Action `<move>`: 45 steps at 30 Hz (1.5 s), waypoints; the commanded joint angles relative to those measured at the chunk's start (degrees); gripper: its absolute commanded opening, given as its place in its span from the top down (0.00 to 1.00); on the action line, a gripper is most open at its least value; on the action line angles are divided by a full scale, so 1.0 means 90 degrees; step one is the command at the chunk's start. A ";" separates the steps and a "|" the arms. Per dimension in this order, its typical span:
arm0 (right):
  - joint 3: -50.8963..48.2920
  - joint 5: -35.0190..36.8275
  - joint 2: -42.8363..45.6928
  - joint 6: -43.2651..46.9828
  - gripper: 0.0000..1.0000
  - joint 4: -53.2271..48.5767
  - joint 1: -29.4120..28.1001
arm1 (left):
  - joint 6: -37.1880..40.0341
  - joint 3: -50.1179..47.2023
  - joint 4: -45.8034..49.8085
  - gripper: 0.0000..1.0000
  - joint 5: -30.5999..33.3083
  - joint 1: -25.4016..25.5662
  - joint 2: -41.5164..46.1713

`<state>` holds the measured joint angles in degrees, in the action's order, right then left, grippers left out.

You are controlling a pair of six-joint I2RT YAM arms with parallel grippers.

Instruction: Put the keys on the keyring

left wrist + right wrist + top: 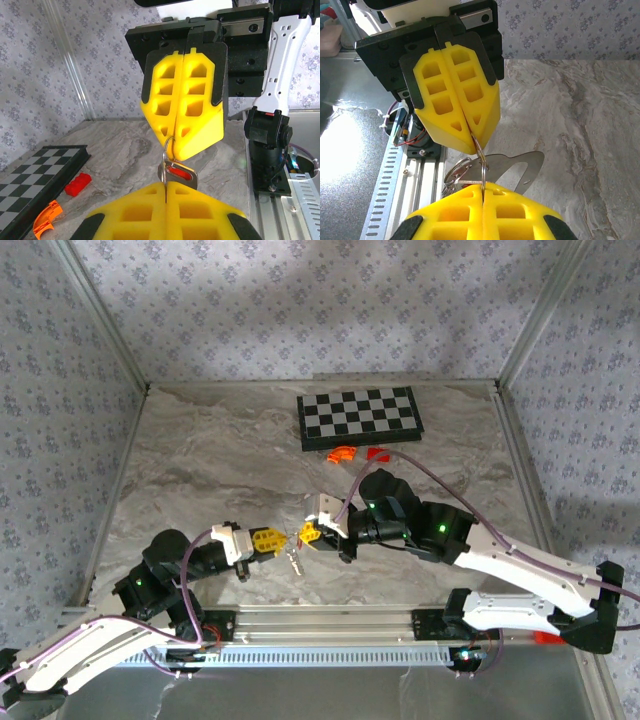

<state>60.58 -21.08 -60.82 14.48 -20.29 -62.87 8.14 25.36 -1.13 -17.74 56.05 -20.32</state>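
The keyring is a thin silvery metal ring stretched between my two grippers above the table. My left gripper is shut on its near end, and my right gripper is shut on its far end. The keys, a small silvery piece with a bright red head, rest against the ring just above my left fingertips. In the right wrist view my right gripper pinches the ring opposite the left gripper. A flat metal tag and smaller rings dangle below. From above, the grippers meet tip to tip.
A black-and-white chessboard lies at the back of the table, with an orange curved piece and a red block just in front of it. An aluminium rail runs along the near edge. Patterned walls enclose the marble-look table.
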 commanded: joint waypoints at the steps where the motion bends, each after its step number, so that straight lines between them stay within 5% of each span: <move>1: 0.0037 -0.0187 -0.0085 0.0081 1.00 0.0175 -0.0002 | 0.0072 0.0141 -0.0334 1.00 -0.0070 0.0041 0.0006; 45: -0.0024 -0.0011 0.0097 0.0149 1.00 0.0177 0.0003 | 0.0073 0.0111 -0.0294 1.00 -0.0032 0.0041 0.0034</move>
<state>60.58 -21.65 -60.53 14.70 -19.44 -62.89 8.14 25.36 -1.17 -17.56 56.05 -20.36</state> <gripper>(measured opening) 0.052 0.043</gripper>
